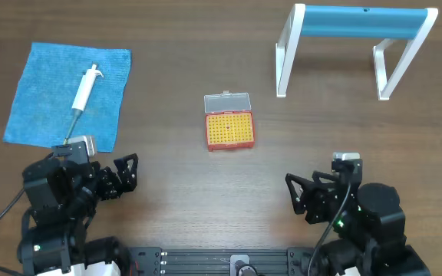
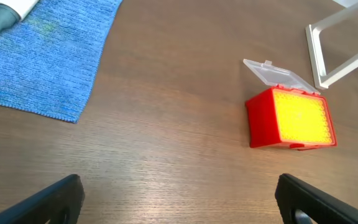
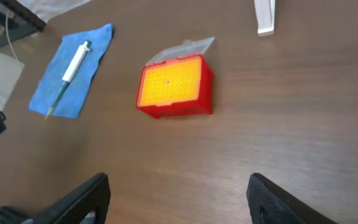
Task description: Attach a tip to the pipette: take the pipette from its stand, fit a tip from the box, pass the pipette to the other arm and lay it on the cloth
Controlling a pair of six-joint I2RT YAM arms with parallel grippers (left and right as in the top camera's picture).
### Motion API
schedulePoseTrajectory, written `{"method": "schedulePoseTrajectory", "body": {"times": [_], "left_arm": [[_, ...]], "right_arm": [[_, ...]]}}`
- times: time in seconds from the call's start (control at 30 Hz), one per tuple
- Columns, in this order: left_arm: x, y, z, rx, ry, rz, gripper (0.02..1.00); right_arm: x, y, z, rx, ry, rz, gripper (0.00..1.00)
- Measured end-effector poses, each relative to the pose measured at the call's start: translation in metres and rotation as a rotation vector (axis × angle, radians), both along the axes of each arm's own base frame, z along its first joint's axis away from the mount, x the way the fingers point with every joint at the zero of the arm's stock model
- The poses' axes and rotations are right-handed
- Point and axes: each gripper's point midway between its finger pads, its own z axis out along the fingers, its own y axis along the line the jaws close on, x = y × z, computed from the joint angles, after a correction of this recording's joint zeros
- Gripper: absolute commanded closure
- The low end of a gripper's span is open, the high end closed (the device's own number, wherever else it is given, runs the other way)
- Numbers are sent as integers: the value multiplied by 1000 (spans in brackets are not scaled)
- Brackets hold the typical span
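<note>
The white pipette (image 1: 84,88) lies on the blue cloth (image 1: 44,107) at the far left, its tip end pointing toward the near edge of the cloth; it also shows in the right wrist view as pipette (image 3: 73,65) on the cloth (image 3: 95,62). The red tip box (image 1: 229,129) with yellow tips and its clear lid open stands mid-table, seen as tip box (image 2: 291,118) and tip box (image 3: 173,87). My left gripper (image 1: 123,178) is open, near the cloth's front corner. My right gripper (image 1: 301,199) is open at the front right, holding nothing.
The pipette stand (image 1: 359,31), a blue bar on white legs, stands at the back right; one leg (image 2: 328,43) shows in the left wrist view. Bare wooden table lies between the box and both grippers.
</note>
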Motion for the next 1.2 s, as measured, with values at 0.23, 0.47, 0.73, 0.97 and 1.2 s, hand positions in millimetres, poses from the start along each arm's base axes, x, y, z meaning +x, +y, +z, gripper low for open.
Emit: {"method": "schedulePoseTrajectory", "body": {"times": [0.23,0.47,0.73,0.97,1.2], "left_arm": [[-2,-3,-4,2,-5,-14,23],[-32,-19,-78,-21,3,-43,23],[-28,-29,-71,-4,-153,-92,23],[-29,-33,-72,-6,-155,-120,23],[-29,-33,-72,-6,-155,-119,23]], "right_arm": [[17,-36,6,-168,-94,-155,286],[32,-50,29,-302,-250,-178,286],[32,-52,29,-351,-265,-154,286],[29,-52,23,-376,-249,-137,286],[23,-54,12,-391,-200,-127,286]]}}
